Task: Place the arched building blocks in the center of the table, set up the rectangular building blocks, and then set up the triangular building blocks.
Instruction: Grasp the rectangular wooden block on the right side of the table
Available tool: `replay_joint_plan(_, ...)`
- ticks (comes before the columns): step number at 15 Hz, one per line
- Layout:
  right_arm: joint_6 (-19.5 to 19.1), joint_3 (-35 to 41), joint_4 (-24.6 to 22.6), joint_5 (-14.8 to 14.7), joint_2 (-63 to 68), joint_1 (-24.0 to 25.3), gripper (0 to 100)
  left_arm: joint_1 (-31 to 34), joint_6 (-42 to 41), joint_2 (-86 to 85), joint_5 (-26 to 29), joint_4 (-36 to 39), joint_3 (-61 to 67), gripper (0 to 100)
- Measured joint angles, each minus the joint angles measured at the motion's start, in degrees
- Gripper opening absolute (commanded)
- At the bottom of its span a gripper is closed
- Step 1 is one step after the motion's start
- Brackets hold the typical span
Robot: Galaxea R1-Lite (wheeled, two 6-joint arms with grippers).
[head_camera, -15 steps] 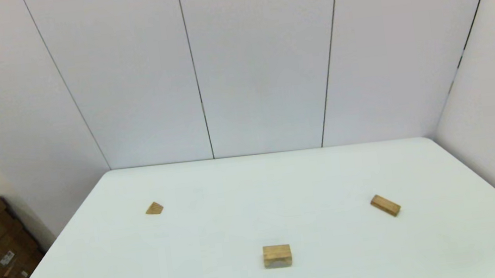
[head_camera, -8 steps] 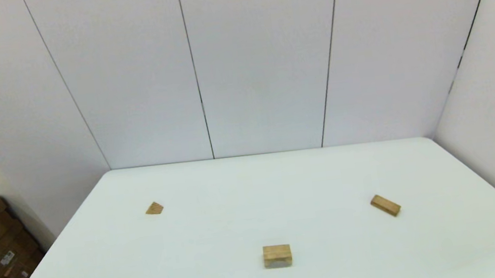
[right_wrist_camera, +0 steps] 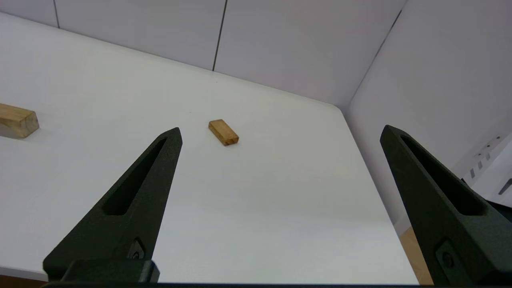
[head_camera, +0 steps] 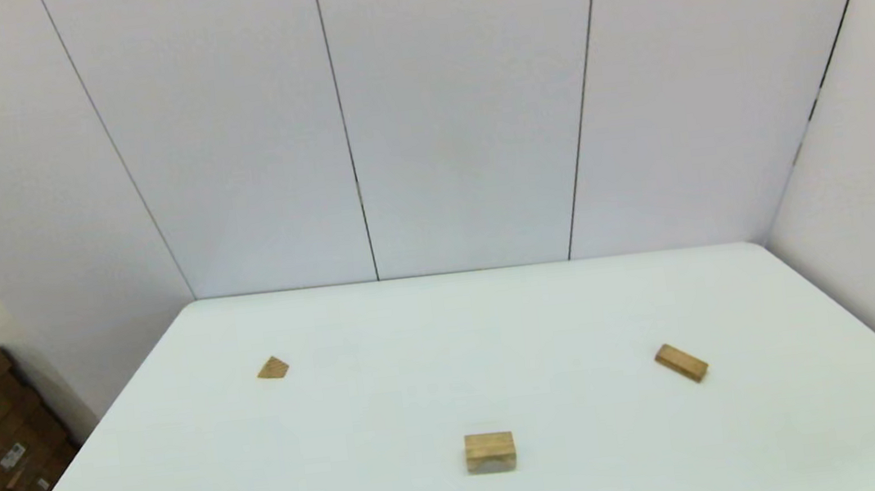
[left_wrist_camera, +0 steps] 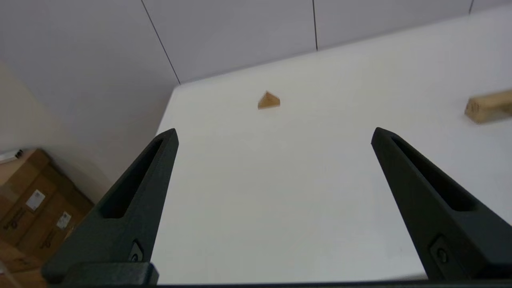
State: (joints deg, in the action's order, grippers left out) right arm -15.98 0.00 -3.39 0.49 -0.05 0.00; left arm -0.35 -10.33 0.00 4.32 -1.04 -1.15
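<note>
Head looks down; wrists face table [head_camera: 577, 312] from near edge.

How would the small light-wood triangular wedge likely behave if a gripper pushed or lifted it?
The small light-wood triangular wedge is solid wood, so probably stiff. It looks the smallest block, so probably light. Lying flat on the smooth white table, it would likely slide rather than roll.

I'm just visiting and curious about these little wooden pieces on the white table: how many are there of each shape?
Arched block: 1
Rectangular block: 1
Triangular block: 1
Total: 3 wooden blocks, all lying apart on the table.
</note>
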Motion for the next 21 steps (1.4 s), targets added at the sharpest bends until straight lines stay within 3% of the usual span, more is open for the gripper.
replay_joint_plan(6,-0.05,0.0,0.0,0.02,-0.02,0.0,100,0.0,6.14,0.0,-2.43,0.71,1.12,100)
replay_joint_plan(21,-0.05,0.0,0.0,0.0,-0.02,0.0,100,0.0,6.31,0.0,-2.47,0.77,1.15,100)
